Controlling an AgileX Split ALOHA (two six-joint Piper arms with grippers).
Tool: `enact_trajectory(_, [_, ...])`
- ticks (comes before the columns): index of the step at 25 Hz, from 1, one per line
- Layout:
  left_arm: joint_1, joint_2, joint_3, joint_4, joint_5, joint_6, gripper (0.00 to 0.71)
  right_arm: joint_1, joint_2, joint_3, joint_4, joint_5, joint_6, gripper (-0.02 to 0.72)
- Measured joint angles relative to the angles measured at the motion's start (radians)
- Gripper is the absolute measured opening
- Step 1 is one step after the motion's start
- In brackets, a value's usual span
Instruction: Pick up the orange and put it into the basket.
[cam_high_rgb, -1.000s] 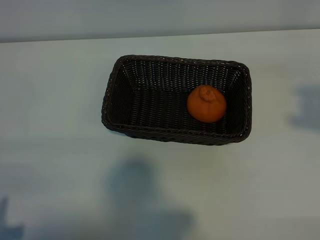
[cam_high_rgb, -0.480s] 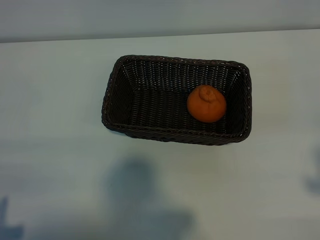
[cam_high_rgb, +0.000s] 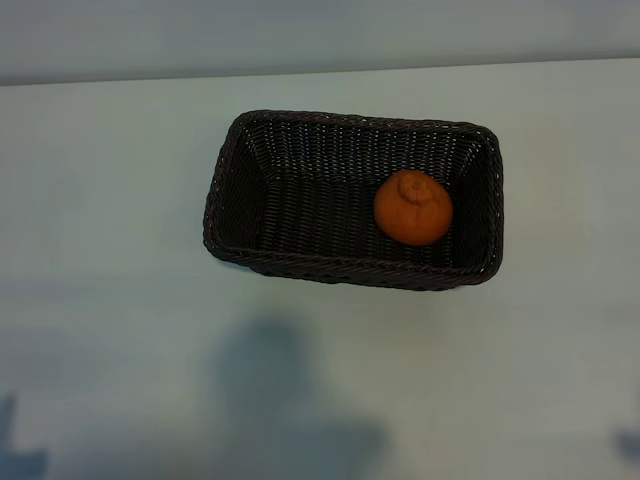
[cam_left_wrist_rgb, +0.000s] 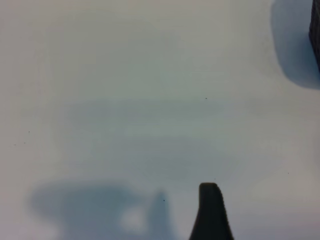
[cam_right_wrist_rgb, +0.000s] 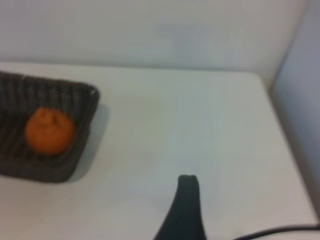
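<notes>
Currently: orange (cam_high_rgb: 412, 208) in basket (cam_high_rgb: 225, 190); right gripper (cam_right_wrist_rgb: 183, 210) apart from basket, above tabletop (cam_high_rgb: 110, 200), empty; both grippers' opening indiscernible

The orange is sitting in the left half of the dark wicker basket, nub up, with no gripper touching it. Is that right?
Not quite. The orange sits in the right half of the basket, near its right end wall, as the exterior view shows. The rest stands: its nub faces up and no gripper touches it.
</notes>
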Motion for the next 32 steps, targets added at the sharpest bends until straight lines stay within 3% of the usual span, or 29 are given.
enact_trajectory(14, [0.0, 0.0, 0.0, 0.0, 0.0, 0.0, 0.546, 0.0, -0.085, 0.344, 0.0, -0.022, -0.017, 0.6])
enact_trajectory(22, [0.0, 0.0, 0.0, 0.0, 0.0, 0.0, 0.546, 0.0, -0.085, 0.357, -0.044, -0.03, -0.033, 0.599])
enact_trajectory(32, [0.0, 0.0, 0.0, 0.0, 0.0, 0.0, 0.546, 0.0, -0.085, 0.36, 0.0, -0.08, -0.042, 0.599])
